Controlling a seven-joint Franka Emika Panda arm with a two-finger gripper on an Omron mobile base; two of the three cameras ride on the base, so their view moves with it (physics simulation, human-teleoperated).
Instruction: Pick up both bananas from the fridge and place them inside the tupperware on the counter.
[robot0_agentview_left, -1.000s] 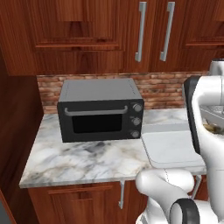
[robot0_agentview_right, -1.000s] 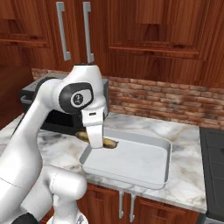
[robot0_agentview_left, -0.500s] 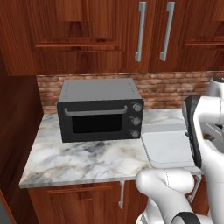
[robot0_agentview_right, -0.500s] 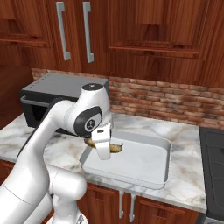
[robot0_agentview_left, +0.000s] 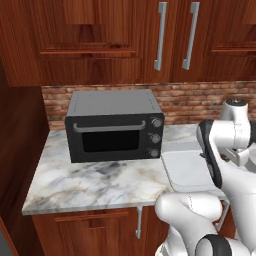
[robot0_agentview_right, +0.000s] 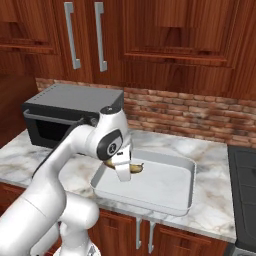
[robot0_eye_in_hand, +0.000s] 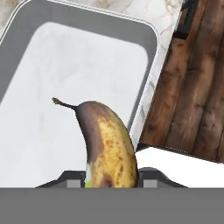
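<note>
One marble counter under reddish wood cabinets

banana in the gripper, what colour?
Yellow with dark brown patches and speckles, banana; clearest in the hand view.

The shallow pale grey-white plastic-looking tray has a smooth, matt finish with softly rounded walls. The white-grey veined marble countertop looks polished, though barely shiny. The small yellow banana with big dark brown patches has a dull, speckled skin and a dry stem. The boxy black oven is matt dark metal with a glossy dark glass door and silvery knobs. The reddish-brown wooden cabinets show visible grain and a satin sheen — their bar handles are brushed silver metal. The red brick backsplash looks rough.
</note>
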